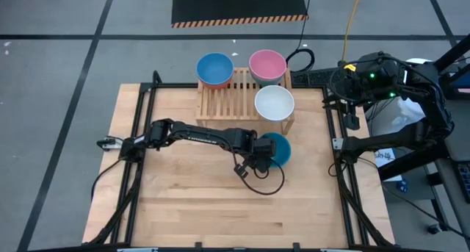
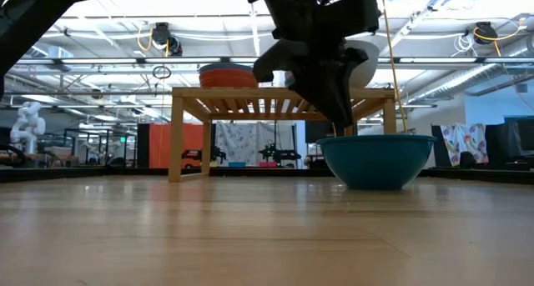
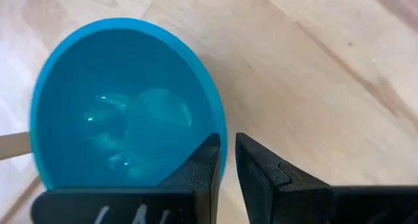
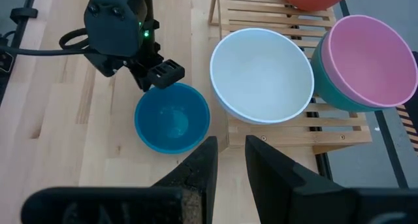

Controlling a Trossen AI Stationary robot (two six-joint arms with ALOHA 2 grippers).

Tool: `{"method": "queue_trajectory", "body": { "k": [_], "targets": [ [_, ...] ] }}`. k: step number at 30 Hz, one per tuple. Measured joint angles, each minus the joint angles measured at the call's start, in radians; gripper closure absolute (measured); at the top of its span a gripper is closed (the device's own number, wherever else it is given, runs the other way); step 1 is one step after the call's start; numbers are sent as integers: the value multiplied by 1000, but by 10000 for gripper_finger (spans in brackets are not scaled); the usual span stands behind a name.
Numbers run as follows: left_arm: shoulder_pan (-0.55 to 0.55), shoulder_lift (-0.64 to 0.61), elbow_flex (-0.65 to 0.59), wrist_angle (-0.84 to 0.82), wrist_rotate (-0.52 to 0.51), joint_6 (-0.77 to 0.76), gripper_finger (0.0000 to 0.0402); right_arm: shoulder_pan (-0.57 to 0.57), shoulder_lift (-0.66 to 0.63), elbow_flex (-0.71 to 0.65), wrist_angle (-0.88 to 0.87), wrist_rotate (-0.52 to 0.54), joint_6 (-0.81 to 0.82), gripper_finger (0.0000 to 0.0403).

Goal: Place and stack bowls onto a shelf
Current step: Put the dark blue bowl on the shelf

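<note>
We see the left claw [image 1: 269, 158] down at the teal bowl [image 1: 277, 149] on the desk [image 1: 183, 208], just in front of the shelf [image 1: 224, 98]; in the left wrist view its two fingers [image 3: 206, 165] straddle the bowl's rim, one inside, one outside, gap narrow; we cannot tell whether the rim is actually pinched yet; the low view shows the bowl sitting flat on the desk, not lifted.

Key relation: the bowl lies directly under and slightly ahead of the left claw, toward the right side of the desk; the shelf is just behind the bowl, its near right leg close to it; so we judge the coming move as grip, lift, then carry back and up onto the rack.

On the shelf we count the light blue bowl [image 1: 215, 69] at the back left, nested in a red one; the pink bowl [image 1: 267, 65] at the back right, nested in a darker bowl [image 4: 326, 74]; the white bowl [image 1: 275, 103] at the front right, overhanging the edge a bit; the white bowl is the nearest stack target, we think, being closest to the teal one.

The right claw [image 4: 227, 152] hangs off the desk's far right, above and well apart from the bowls, fingers narrow, holding nothing; the left arm is plainly the nearer one and the one at work; risk as we see it: the rim slipping from a thin pinch, or clipping the white bowl on the way up.
</note>
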State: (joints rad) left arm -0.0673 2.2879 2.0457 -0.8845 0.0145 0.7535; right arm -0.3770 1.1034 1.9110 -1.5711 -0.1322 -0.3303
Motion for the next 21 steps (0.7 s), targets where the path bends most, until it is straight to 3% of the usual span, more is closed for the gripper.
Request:
{"method": "queue_trajectory", "body": {
  "k": [21],
  "targets": [
    [26, 30, 0, 23, 12, 3, 346, 0, -2, 0, 0, 0, -6, 328]
  ]
}}
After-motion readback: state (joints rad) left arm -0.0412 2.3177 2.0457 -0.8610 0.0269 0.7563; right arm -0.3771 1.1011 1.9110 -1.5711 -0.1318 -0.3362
